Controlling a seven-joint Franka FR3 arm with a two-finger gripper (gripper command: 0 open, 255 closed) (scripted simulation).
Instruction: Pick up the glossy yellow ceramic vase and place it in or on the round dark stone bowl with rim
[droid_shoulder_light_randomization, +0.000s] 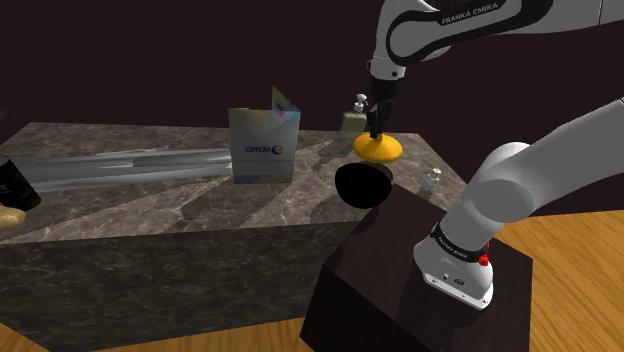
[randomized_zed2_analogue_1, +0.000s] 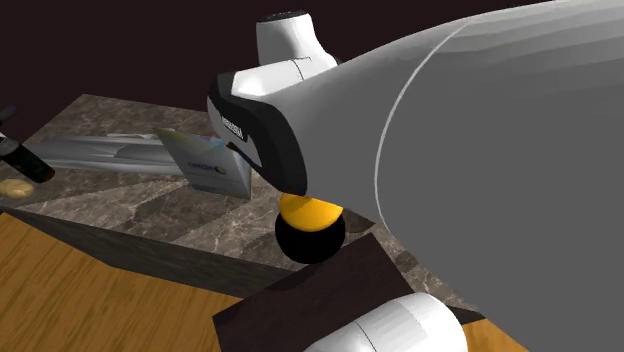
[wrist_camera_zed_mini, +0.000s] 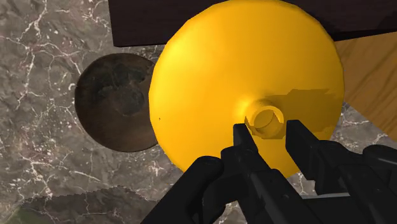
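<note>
Shoulder view first: the white arm (droid_shoulder_light_randomization: 540, 190) rises from the dark box stand (droid_shoulder_light_randomization: 400, 280) at lower right, arches over and comes down onto the near end of a long counter of veined brown marble (droid_shoulder_light_randomization: 150, 205), with wooden floor (droid_shoulder_light_randomization: 570, 260) beyond the stand. Along the counter's far side lies a long silvery object (droid_shoulder_light_randomization: 120, 165), and near the middle a white carton with blue lettering (droid_shoulder_light_randomization: 262, 147) stands upright. The yellow vase (droid_shoulder_light_randomization: 378, 148), wide and rounded with a narrow neck pointing up, hangs in the air just above the dark round bowl (droid_shoulder_light_randomization: 362, 184), which sits at the counter's edge beside the stand. From the second exterior view the vase appears directly on top of the bowl, and I cannot tell whether they touch. In the wrist view the bowl lies off to one side, part of its rim covered by the vase's body. The black gripper (droid_shoulder_light_randomization: 377, 125) points straight down, and the wrist view shows its two fingers (wrist_camera_zed_mini: 245, 143) clamped on the vase's small neck from either side. A small white object (droid_shoulder_light_randomization: 431, 182) stands on the counter near the arm's elbow, and another tiny pale piece (droid_shoulder_light_randomization: 360, 102) sits behind the gripper.
</note>
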